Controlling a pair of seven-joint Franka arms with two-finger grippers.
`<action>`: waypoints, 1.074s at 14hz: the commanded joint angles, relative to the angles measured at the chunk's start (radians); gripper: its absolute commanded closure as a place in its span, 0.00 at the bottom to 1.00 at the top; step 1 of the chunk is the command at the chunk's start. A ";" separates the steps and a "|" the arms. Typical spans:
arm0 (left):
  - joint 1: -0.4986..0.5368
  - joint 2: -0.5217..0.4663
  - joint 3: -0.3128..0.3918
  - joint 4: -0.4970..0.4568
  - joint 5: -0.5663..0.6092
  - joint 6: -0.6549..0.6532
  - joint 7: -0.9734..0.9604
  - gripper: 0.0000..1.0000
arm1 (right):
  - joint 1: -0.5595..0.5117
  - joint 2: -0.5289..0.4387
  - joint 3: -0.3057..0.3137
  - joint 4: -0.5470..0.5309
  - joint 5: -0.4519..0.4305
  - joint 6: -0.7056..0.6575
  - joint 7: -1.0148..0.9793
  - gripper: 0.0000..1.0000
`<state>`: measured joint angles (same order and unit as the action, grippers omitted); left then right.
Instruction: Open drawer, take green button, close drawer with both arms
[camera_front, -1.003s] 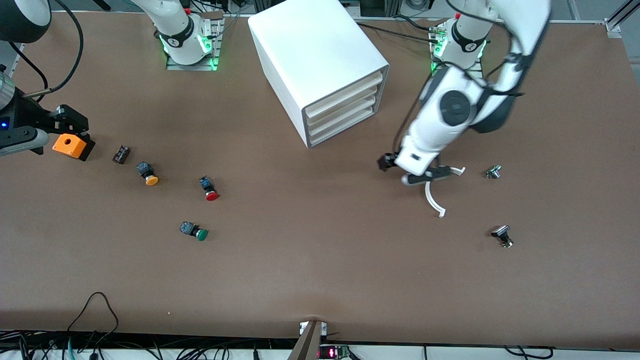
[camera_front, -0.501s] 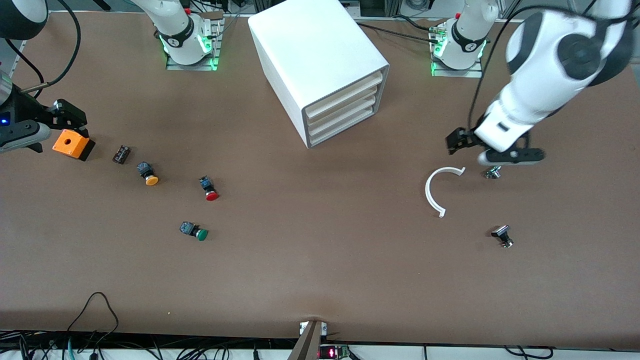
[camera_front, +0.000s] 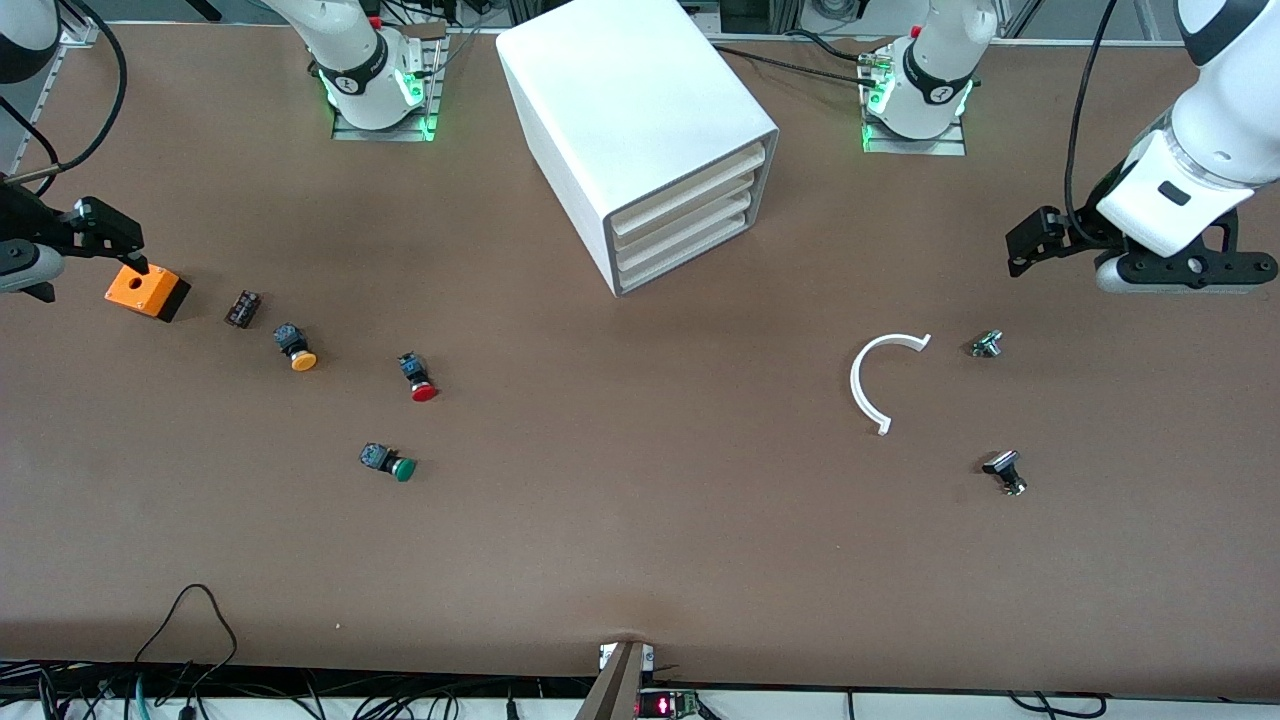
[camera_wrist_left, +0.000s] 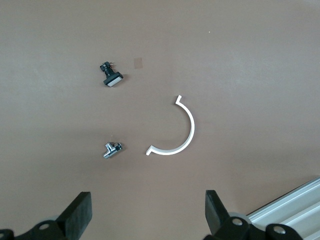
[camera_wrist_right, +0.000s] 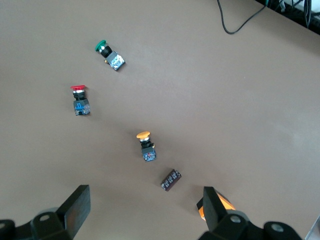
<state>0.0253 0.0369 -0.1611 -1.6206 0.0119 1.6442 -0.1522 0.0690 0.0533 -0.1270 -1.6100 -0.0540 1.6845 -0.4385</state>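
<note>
Brown worktop (camera_front: 640, 520): cabinet (camera_front: 620, 110) central, drawer (camera_front: 685, 252) shut. Green button (camera_front: 390, 462) lies nearer the camera than the cabinet, toward the right arm's end. Left end effector (camera_front: 1140, 262) and right end effector (camera_front: 60, 250) both wide, empty, well apart from the cabinet. Risk: picking the red button (camera_front: 418, 377) by mistake.

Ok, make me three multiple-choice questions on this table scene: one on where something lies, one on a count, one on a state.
1. Which button lies nearest the front camera?
A. orange-capped
B. red-capped
C. green-capped

2. How many drawers show in the cabinet's front?
A. two
B. three
C. four

3. How does the lowest drawer stand?
A. shut
B. pulled halfway out
C. taken out onto the table

Answers:
1. C: the green-capped button sits lower in the front view than the red-capped button and the orange-capped button.
2. B: three stacked fronts show in the cabinet.
3. A: the lowest drawer sits flush with the two above it.
</note>
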 joint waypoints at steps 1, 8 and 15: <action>0.005 0.051 -0.003 0.059 0.023 -0.038 0.014 0.00 | -0.006 -0.020 0.003 -0.004 0.006 -0.078 -0.013 0.00; 0.018 0.071 0.005 0.071 0.025 -0.040 0.013 0.00 | -0.008 -0.033 -0.051 0.060 0.003 -0.249 0.020 0.00; 0.016 0.081 0.003 0.070 0.028 -0.032 0.008 0.00 | -0.009 -0.040 -0.094 0.105 -0.006 -0.283 0.000 0.00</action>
<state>0.0384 0.0984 -0.1530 -1.5871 0.0163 1.6328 -0.1521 0.0656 -0.0427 -0.2222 -1.4996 -0.0539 1.3675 -0.4320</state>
